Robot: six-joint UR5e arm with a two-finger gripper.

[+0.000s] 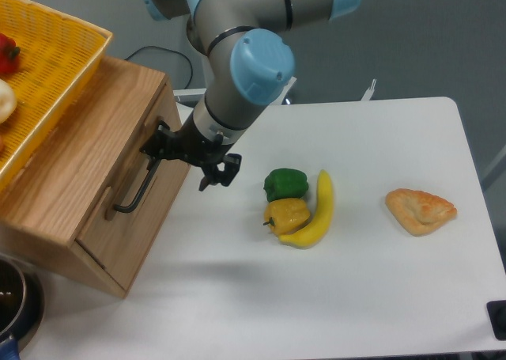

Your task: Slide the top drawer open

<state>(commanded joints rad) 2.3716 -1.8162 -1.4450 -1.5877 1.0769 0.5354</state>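
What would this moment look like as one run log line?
phase: reaching handle | gripper: open, at upper end of black bar handle | top drawer: closed

Bare table [237,273] fronts the top drawer [130,194]; green pepper [285,183] lies rightward.
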